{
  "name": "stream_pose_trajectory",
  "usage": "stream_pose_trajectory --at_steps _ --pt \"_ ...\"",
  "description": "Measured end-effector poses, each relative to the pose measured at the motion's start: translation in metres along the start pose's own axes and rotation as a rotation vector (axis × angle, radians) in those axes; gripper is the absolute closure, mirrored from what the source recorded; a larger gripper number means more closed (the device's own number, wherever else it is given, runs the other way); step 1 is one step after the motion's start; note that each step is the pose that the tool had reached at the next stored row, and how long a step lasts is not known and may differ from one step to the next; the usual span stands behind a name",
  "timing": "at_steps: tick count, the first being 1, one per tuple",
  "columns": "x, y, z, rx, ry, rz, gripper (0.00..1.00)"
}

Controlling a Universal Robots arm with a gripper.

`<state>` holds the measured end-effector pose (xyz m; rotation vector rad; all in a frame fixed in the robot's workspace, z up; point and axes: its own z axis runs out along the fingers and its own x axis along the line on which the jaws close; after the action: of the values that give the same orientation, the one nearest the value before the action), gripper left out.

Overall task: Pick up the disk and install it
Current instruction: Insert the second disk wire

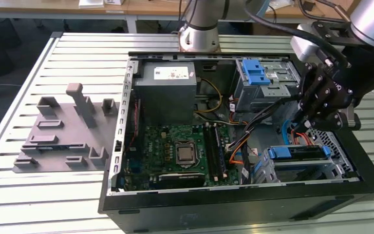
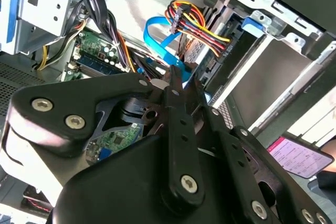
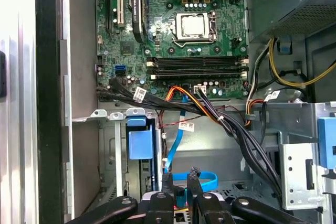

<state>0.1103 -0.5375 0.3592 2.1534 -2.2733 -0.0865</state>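
Looks close to finished, with the disk [image 1: 304, 152] lying slotted in the drive cage [image 1: 333, 168] at lower right of the exterior view, the gripper [image 1: 304, 127] just above it, fingers [image 3: 168, 182] nearly together and holding nothing.

1. The desk [image 1: 76, 53], with its ribbed pale metal top, is carrying everything.
2. An open black case [image 1: 239, 204] is lying on its side across the desk's middle and the exterior view's right.
3. A grey holder [image 1: 64, 131] with upright pegs is sitting on the exterior view's left, apart from the case.
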Motion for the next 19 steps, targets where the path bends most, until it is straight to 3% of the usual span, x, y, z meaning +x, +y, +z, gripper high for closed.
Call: stream_pose_trajectory --at_steps 4,6,10,16,19 --pt "-0.0007 -0.0002 0.0030 -0.0007 0.0001 0.000 0.75" --pt "-0.0007 -0.0002 0.0031 -0.0007 0.0003 0.000 0.83" --pt "0.0004 -0.0003 0.0051 -0.0007 -0.0034 -0.002 0.84" --pt "0.0060 -0.0001 0.0071 0.0197 -0.0046 -0.014 0.84" --pt "0.0081 0.0001 0.0090 0.0217 -0.0044 -0.025 0.84"
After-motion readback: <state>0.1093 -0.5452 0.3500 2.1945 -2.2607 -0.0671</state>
